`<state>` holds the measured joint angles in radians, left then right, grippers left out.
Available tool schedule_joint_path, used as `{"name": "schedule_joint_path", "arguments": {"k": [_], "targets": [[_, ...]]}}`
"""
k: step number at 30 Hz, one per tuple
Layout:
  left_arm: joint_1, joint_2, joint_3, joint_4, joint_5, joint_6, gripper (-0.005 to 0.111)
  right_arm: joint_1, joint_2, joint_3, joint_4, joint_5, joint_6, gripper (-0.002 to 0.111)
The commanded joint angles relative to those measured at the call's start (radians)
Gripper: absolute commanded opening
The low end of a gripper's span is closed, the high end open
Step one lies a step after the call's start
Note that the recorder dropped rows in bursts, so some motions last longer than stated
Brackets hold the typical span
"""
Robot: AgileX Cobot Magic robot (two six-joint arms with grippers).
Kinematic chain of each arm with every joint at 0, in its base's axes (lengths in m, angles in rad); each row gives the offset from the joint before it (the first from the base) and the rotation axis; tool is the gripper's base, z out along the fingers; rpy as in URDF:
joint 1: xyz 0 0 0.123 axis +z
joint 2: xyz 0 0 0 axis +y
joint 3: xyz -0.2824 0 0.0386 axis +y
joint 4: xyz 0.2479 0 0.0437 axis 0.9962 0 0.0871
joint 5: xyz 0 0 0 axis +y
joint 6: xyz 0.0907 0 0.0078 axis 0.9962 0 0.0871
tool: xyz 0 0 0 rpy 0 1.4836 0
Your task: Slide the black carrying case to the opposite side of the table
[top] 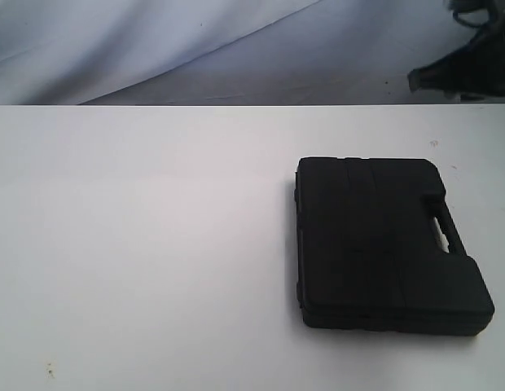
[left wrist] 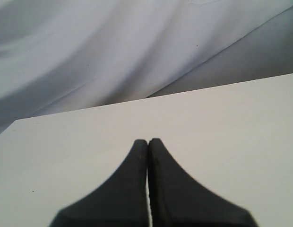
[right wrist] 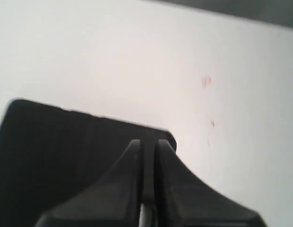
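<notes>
Currently black carrying case [top: 391,244] lies flat on white table [top: 155,244], directly beneath right claw [right wrist: 149,144], case corner just past claw tips; no contact. Right claw narrow, slim slit between fingers, gripping nothing. Left claw [left wrist: 147,142] fully closed, fingers pressed together, bare table beneath.

Carrying case [top: 391,244] laid flat on table [top: 138,261], right of centre, handle side turned right. Draped cloth [top: 155,41] seen behind table's far edge.
</notes>
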<state>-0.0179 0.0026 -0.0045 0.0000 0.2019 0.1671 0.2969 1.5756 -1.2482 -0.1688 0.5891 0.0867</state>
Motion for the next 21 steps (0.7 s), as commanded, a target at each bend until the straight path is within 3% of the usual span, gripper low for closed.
{"name": "schedule_joint_path", "arguments": {"k": [1, 5, 15, 21], "targets": [[0.003, -0.003, 0.005, -0.01, -0.014, -0.01, 0.0, -0.008, -0.176, -0.004, 0.246, -0.096, -0.305, 0.0], [0.003, -0.003, 0.005, -0.01, -0.014, -0.01, 0.0, -0.008, -0.328, -0.004, 0.398, -0.121, -0.441, 0.0], [0.003, -0.003, 0.005, -0.01, -0.014, -0.01, 0.0, -0.008, -0.498, 0.009, 0.397, -0.1, -0.457, 0.0], [0.003, -0.003, 0.005, -0.01, -0.014, -0.01, 0.0, -0.008, -0.662, 0.162, 0.37, -0.145, -0.482, 0.0]]}}
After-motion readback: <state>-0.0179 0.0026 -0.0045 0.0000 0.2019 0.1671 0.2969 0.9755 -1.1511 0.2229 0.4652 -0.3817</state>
